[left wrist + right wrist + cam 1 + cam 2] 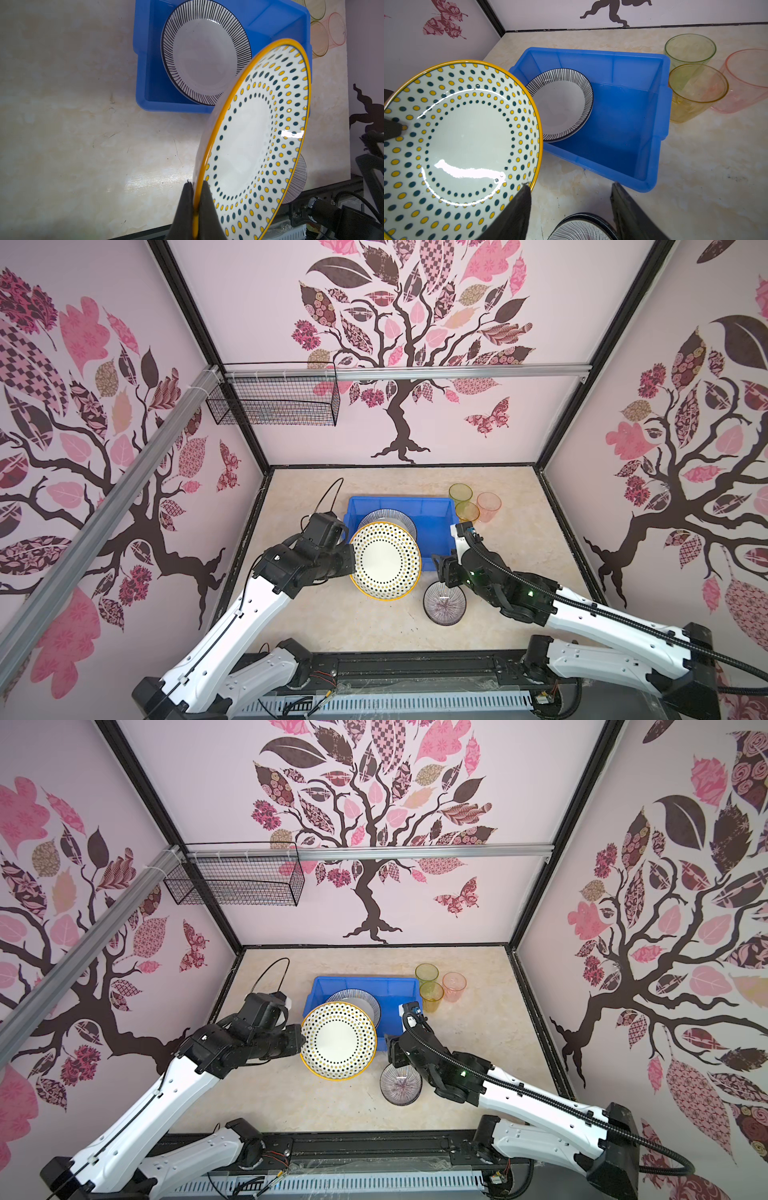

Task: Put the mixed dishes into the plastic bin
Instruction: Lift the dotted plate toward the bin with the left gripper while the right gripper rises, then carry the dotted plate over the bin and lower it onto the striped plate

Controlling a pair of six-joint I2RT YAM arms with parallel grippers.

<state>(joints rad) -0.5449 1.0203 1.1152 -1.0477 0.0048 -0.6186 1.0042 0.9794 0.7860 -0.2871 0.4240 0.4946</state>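
Left wrist view: left tool (196,187) is clamped on the yellow rim of the dotted-rim plate (249,149), one finger on each face. Plate is tilted, off the desk, and its upper edge overlaps the lower right corner of the blue plastic bin (149,62) in that frame.

Done: one striped-rim plate (203,54) is inside the bin, leaning against a side wall, not flat. Rest of the bin floor is bare blue.

In hand: the dotted-rim plate. In both top views it covers the bin's lower left corner, so I'd call it mid-carry and close to the drop. Not in yet.

Left on the desk:
- purple-striped bowl (444,605), lower centre of a top view, just below the bin
- green cup (460,491), amber cup (467,512) and pink cup (489,506), upright in a cluster just right of the bin's upper right corner; green and amber look to be touching

Right tool (569,189) has its jaws apart with nothing between them and hangs over the bowl, pointing at the bin. One finger sits right at the dotted plate's edge in the right wrist view; contact, can't tell.

Judgement: roughly a third through. One dish placed, one about to go, four untouched. No other dishes in sight.
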